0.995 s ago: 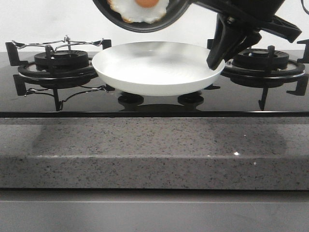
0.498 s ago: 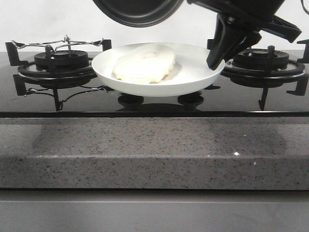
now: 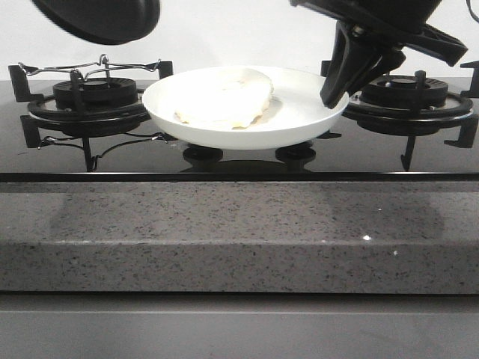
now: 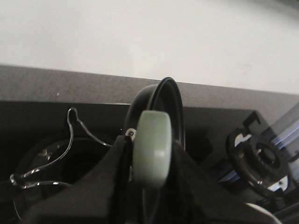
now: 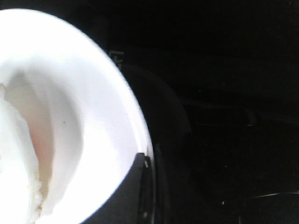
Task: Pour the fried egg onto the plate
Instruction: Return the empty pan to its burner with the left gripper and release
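— One egg, one plate: is the pour done?
— It looks so. The fried egg (image 3: 223, 99) lies pale side up on the plate (image 3: 299, 112), toward its 9 o'clock half.
— And the pan (image 3: 101, 16)?
— Empty, held aloft at 10 o'clock from the plate, over the left burner (image 3: 93, 101).
— The hands?
— The left hand (image 4: 149, 154) is clamped on the pan's handle. The right hand (image 3: 352, 63) grips the plate's 3 o'clock rim. Setting the pan down remains, judging by this.
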`<state>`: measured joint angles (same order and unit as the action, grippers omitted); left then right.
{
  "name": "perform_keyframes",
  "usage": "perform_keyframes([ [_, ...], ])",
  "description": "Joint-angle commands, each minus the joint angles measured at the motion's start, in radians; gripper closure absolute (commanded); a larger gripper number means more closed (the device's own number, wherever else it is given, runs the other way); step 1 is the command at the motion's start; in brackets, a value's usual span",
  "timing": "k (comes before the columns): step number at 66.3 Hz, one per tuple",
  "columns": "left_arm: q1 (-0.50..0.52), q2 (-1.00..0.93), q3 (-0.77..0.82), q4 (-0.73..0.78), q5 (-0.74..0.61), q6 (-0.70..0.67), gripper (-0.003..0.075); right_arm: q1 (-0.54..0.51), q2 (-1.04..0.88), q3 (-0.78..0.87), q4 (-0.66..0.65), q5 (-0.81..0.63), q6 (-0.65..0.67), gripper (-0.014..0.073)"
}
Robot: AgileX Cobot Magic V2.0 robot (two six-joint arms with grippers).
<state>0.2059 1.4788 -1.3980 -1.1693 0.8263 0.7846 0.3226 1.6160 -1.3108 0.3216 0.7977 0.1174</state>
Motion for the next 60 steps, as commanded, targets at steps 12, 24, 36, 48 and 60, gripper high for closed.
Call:
perform_keyframes([
  [12, 0.154, 0.181, -0.035, -0.384, 0.225, -0.095, 0.074, 0.0, -0.034, -0.022, 0.0, -0.032, -0.005, 0.0705],
  [24, 0.168, 0.306, -0.035, -0.486, 0.284, -0.095, 0.074, 0.0, -0.034, -0.022, 0.0, -0.032, -0.005, 0.0705],
  [36, 0.168, 0.379, -0.035, -0.505, 0.288, -0.095, 0.074, 0.0, -0.034, -0.022, 0.0, -0.032, -0.005, 0.0705],
  [48, 0.172, 0.401, -0.035, -0.495, 0.289, -0.095, 0.074, 0.0, -0.034, -0.022, 0.0, -0.032, -0.005, 0.0705],
  [60, 0.172, 0.401, -0.035, -0.473, 0.289, -0.121, 0.0734, 0.0, -0.034, -0.022, 0.0, -0.032, -0.005, 0.0705],
])
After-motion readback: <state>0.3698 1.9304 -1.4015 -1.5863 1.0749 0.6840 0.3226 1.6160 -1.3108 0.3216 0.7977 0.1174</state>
